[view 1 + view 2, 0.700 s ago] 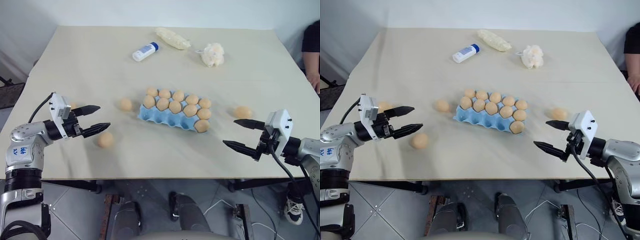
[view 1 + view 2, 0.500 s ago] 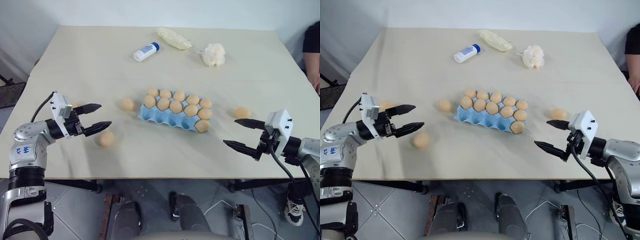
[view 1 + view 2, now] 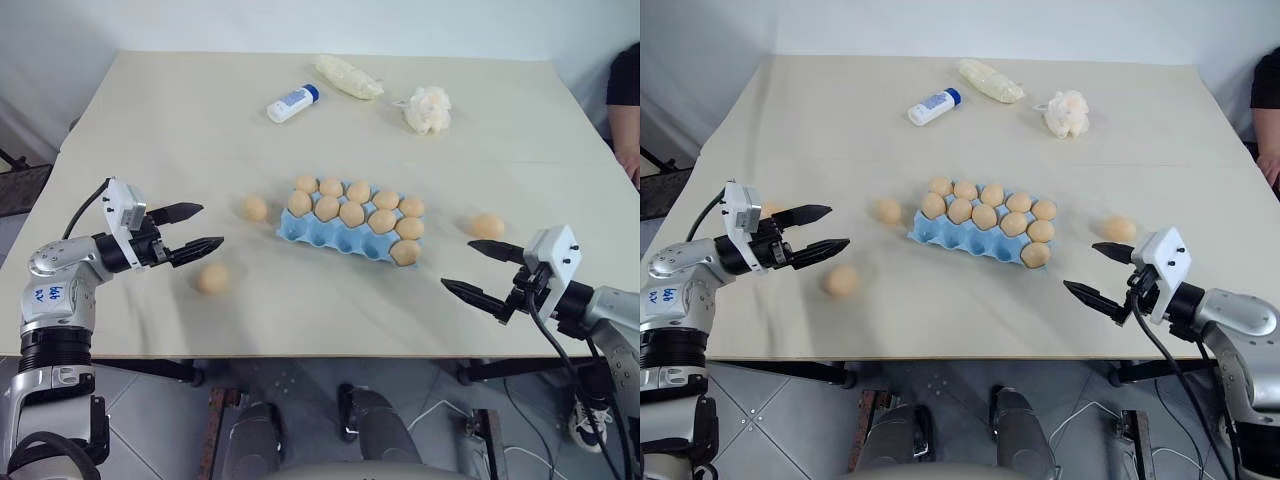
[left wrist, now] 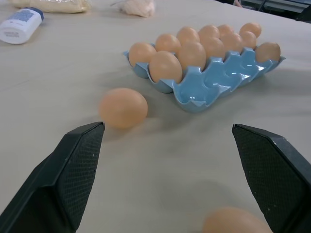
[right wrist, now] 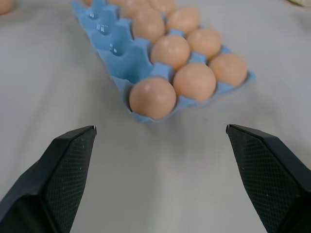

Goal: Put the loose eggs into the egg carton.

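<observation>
Blue egg carton [image 3: 350, 232] sits mid-table, front cups unfilled; four loose eggs [image 3: 212, 278] lie around it. Left gripper [image 3: 200, 229] and right gripper [image 3: 481, 272] hover spread wide, empty, apparently poised to collect them.

Blue carton [image 3: 335, 240] lies mid-table, near row of cups empty. Tan eggs [image 3: 255, 208] lie loose at nine, eight and three o'clock.

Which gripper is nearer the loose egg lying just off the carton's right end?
Right. The right gripper, open, sits just in front of that egg, on the table's near right side. The left gripper, also open, is across the table beyond the egg carton.
</observation>
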Controlling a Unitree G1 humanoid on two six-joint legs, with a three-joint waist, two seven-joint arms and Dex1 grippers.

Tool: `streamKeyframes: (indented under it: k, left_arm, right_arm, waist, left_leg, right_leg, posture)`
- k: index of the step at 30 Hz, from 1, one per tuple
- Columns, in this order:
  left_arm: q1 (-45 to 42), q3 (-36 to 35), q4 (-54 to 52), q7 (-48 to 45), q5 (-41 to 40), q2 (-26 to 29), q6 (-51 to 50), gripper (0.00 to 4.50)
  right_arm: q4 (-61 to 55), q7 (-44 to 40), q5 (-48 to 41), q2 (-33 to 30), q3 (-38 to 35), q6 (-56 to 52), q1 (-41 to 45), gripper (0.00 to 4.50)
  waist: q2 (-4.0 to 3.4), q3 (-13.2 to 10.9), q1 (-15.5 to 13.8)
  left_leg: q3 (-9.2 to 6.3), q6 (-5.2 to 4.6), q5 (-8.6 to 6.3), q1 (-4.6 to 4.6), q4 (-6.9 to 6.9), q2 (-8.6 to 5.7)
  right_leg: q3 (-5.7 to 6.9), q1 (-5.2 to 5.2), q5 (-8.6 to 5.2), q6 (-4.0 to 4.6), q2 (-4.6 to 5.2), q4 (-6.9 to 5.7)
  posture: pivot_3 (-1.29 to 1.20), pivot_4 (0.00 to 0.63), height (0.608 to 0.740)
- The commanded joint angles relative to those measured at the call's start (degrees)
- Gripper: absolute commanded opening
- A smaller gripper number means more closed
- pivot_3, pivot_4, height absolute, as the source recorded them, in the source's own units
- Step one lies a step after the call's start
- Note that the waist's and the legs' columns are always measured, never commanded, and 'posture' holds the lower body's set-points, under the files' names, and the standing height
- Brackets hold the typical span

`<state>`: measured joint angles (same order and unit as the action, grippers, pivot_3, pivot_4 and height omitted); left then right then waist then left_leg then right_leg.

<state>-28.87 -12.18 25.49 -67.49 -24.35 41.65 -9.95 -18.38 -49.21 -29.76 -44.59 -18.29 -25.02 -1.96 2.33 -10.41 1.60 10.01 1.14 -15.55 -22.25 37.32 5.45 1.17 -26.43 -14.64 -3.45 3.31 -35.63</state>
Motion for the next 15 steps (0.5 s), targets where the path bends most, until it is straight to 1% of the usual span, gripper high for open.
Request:
streamKeyframes:
  k: [1,5,7,12,15]
  left_arm:
    - [0.49,-0.51,-1.08,-1.58,0.08,2.11,-0.08,4.48]
    - [0.62,-0.6,-0.88,-2.44,0.11,2.34,0.92,4.48]
    - [0.48,-0.55,-0.81,-2.87,-0.01,2.23,1.08,4.48]
    - [0.42,0.18,-1.87,-4.53,-0.66,1.52,0.38,4.48]
    - [1.65,0.7,-3.68,-5.94,-1.04,0.94,0.82,4.48]
  right_arm:
    - [-4.88,5.83,-1.75,0.94,-5.58,-3.94,-1.87,4.5]
    - [-5.26,11.01,-4.5,3.07,-8.55,-8.01,-0.7,4.5]
    - [-2.79,13.57,-2.82,3.52,-7.94,-7.67,2.49,4.5]
    - [7.69,17.78,1.83,4.4,-3.47,-6.58,12.41,4.5]
    - [18.81,19.3,5.25,5.85,1.33,-7.89,19.95,4.5]
  waist:
    - [0.0,0.0,0.09]
    - [0.0,0.0,0.15]
    - [0.0,0.0,0.25]
    - [0.0,0.0,0.56]
    - [0.01,0.01,0.79]
  left_leg:
    - [0.0,0.0,0.0,0.01,0.0,0.0]
    - [0.01,-0.02,0.01,0.03,0.02,0.0]
    - [0.02,-0.04,0.03,0.04,0.03,0.0]
    - [0.04,-0.14,0.09,0.04,0.08,-0.06]
    - [0.06,-0.13,0.09,0.03,0.04,-0.06]
  right_leg:
    - [-0.01,0.0,0.0,0.0,0.0,0.0]
    - [-0.02,0.02,0.0,0.0,0.0,-0.01]
    - [-0.04,0.03,0.0,0.01,0.0,-0.01]
    - [-0.15,0.02,0.01,0.09,0.04,0.04]
    - [-0.11,0.02,0.03,0.06,0.04,0.03]
  posture:
    - [0.0,0.15,0.74]
    - [0.0,0.15,0.74]
    - [0.0,0.15,0.74]
    - [0.0,0.15,0.74]
    - [0.0,0.15,0.74]
